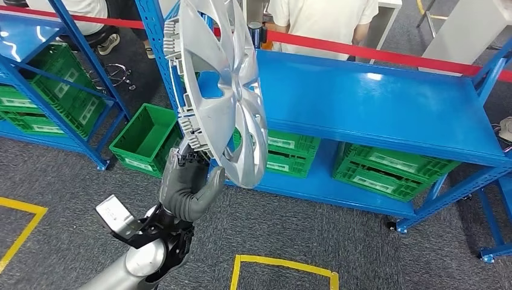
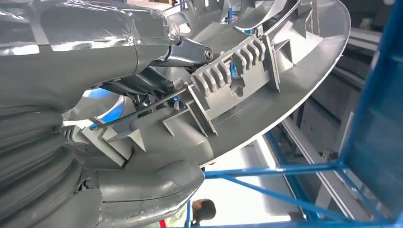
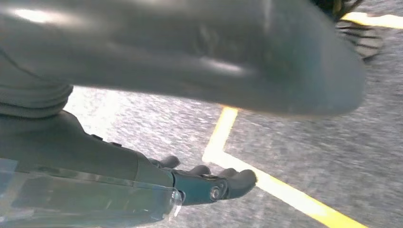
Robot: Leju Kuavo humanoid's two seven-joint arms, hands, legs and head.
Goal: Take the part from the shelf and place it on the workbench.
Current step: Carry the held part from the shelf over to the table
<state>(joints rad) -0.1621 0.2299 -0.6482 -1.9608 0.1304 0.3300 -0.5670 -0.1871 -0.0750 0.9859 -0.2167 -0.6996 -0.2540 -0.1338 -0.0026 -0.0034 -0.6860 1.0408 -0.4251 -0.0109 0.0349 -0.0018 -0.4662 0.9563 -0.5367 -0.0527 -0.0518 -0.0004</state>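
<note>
The part is a silver wheel cover (image 1: 223, 90), held upright and edge-on in front of the blue shelf (image 1: 386, 103). My left hand (image 1: 188, 187) grips its lower rim from below, thumb on the front face and fingers behind. Up close, the left wrist view has the cover's ribbed back and clips (image 2: 237, 71) pinched between my thumb (image 2: 147, 190) and fingers (image 2: 185, 52). My right hand (image 3: 180, 109) hangs over the grey floor with its fingers apart and nothing in it.
Green crates (image 1: 386, 172) sit on the shelf's lower level, another green crate (image 1: 142, 139) on the floor to the left. A second blue rack (image 1: 42, 90) stands at far left. Yellow tape (image 1: 284, 272) marks the grey floor. People stand behind a red barrier (image 1: 374, 51).
</note>
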